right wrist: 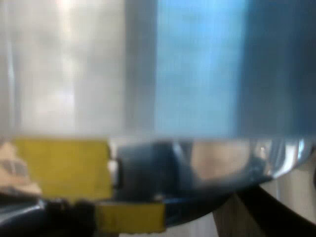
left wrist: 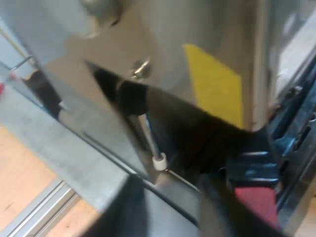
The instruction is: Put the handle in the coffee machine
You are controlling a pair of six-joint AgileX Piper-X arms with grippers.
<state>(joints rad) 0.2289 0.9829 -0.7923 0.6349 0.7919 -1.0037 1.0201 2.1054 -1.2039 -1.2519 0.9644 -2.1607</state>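
The espresso machine (left wrist: 163,44) is very close, its steel body carrying a yellow label (left wrist: 217,89). Under its overhang hang a black knob (left wrist: 131,96) and a thin metal wand with a white tip (left wrist: 158,162). My left gripper (left wrist: 170,205) is open just below them, its dark fingers (left wrist: 123,210) apart with only steel between. Beside one finger sits the handle's red end (left wrist: 257,203), with a blue-black part (left wrist: 252,168) just above it. My right gripper (right wrist: 163,217) hangs right against the machine's steel wall (right wrist: 64,69), near a yellow label (right wrist: 64,168).
A grey steel ledge (left wrist: 64,148) of the machine runs across near my left gripper. Past it lie a light wooden surface (left wrist: 19,168) and an aluminium rail (left wrist: 39,210). A dark rounded part (right wrist: 148,168) sits beside the yellow label in the right wrist view.
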